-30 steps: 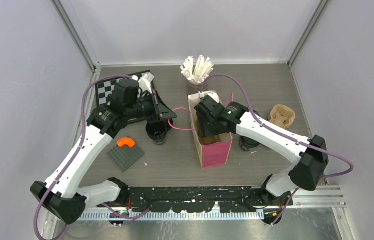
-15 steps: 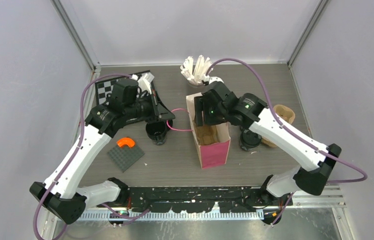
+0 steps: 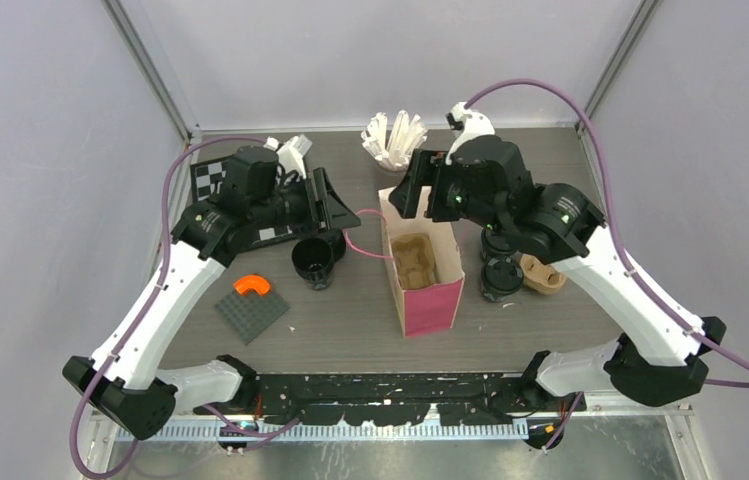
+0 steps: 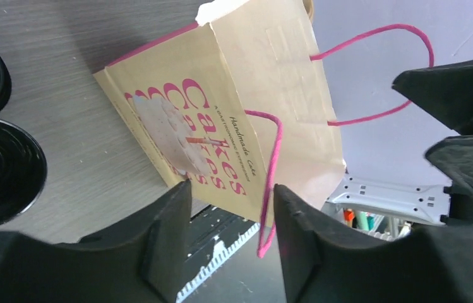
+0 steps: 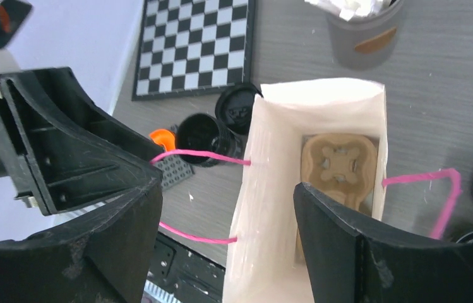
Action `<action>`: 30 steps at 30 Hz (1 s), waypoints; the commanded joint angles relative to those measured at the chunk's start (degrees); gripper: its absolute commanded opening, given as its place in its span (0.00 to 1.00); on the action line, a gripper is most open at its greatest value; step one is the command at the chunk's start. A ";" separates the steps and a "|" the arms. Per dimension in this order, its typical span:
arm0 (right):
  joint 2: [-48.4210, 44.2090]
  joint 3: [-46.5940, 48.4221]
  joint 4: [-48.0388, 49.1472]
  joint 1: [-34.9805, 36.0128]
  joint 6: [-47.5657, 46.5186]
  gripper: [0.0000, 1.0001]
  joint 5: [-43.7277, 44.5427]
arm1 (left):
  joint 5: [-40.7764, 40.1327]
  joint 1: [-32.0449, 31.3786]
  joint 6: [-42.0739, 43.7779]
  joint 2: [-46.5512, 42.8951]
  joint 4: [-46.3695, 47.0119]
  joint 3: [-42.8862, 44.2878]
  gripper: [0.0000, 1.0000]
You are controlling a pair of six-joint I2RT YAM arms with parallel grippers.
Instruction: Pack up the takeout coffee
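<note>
The pink paper bag [image 3: 428,300] stands open mid-table with a brown pulp cup carrier [image 3: 413,258] at its bottom, also seen from above in the right wrist view as the carrier [image 5: 340,165]. Two black coffee cups [image 3: 314,262], one lidded and one open, stand left of the bag and two more cups [image 3: 499,278] right of it. My left gripper [image 3: 342,215] is open beside the bag's left handle; the pink handle loop [image 4: 270,183] hangs loose between its fingers. My right gripper [image 3: 416,190] hovers open and empty above the bag's far end.
A grey cup of white wrapped sticks [image 3: 393,142] stands behind the bag. A second brown carrier [image 3: 544,277] lies by the right cups. A checkerboard [image 3: 212,180] is at the back left. A grey studded plate [image 3: 251,313] with an orange piece [image 3: 251,285] lies front left.
My right gripper has risen out of the bag and opened wider, leaving the carrier inside. My left gripper has opened, letting go of the pink handle.
</note>
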 commanded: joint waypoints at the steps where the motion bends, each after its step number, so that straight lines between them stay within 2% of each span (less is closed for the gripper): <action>1: -4.33 1.32 6.08 0.30 0.05 0.80 4.19 | 0.41 0.20 -0.87 -0.42 1.76 3.70 0.57; 7: -8.40 -1.56 7.68 0.31 -0.19 0.80 8.52 | -1.38 0.18 -2.87 -2.20 -2.78 2.52 0.72; 9: -9.89 -2.66 6.91 0.30 -0.52 0.80 8.88 | -1.79 0.18 -4.01 -2.29 -4.93 2.62 0.84; 15: -11.86 -4.96 1.83 0.35 1.48 0.78 16.27 | -1.87 0.21 -0.55 -2.51 -8.32 3.95 0.90; 18: -11.17 -4.28 -0.87 0.30 3.75 0.75 18.54 | -4.00 0.18 3.23 -4.46 -9.47 1.72 0.99; 21: -7.44 -0.56 -8.77 0.29 7.54 0.75 23.48 | -4.67 -2.45 3.61 -6.50 -7.34 -0.67 1.00; 23: -4.94 2.65 -14.37 0.28 9.38 0.76 26.32 | -2.26 -3.44 1.27 -7.57 -4.38 -2.38 1.00; 27: -2.99 6.60 -14.33 0.26 4.93 0.77 25.27 | -1.93 -3.95 -1.78 -8.26 -4.69 -3.13 0.94; 30: -3.20 7.28 -14.32 0.27 0.80 0.78 22.95 | -7.90 -8.21 -4.82 -8.65 -3.83 -3.84 0.90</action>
